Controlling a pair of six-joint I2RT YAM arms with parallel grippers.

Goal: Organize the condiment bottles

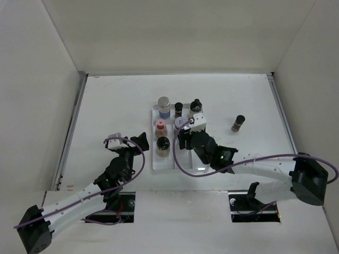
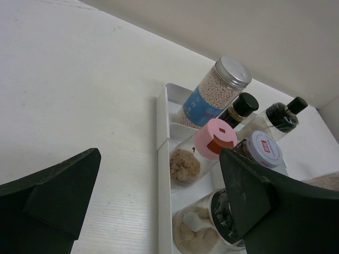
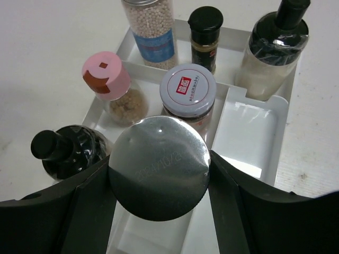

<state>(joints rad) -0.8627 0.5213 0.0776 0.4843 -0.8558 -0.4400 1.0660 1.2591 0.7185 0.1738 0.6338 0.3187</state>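
1. the right fingers (image 3: 159, 174) are clamped on a silver-capped jar (image 3: 158, 174), one finger on each side just under the cap, and hold it over the near part of the tray (image 3: 283, 132).
2. six bottles already stand in the tray: a blue-labelled jar (image 3: 151, 29), a small dark-capped bottle (image 3: 205, 37) and a dark-necked bottle (image 3: 270, 53) along the far row, a pink-lidded jar (image 3: 114, 87) and a red-labelled jar (image 3: 187, 95) in the middle, and a dark grinder (image 3: 69, 151) at the near left.
3. a seventh bottle (image 1: 238, 123) stands alone on the tabletop (image 1: 106, 106), well to the right of the tray.
4. the near middle cell looks bare under the held jar. that seems the likeliest target, though the cap hides most of its floor from the wrist view.
5. lower the jar straight and upright. the grinder sits close on the left and the red-labelled jar just beyond, so any sideways drift risks a knock.
6. let go only once the base rests flat on the tray floor. a tilted jar could catch a divider and tip.
7. lift straight up afterwards, keeping clear of the neighbouring caps.
8. the left fingers (image 2: 159, 211) stand wide apart with nothing between them, beside the tray's left wall. they look best left where they are.
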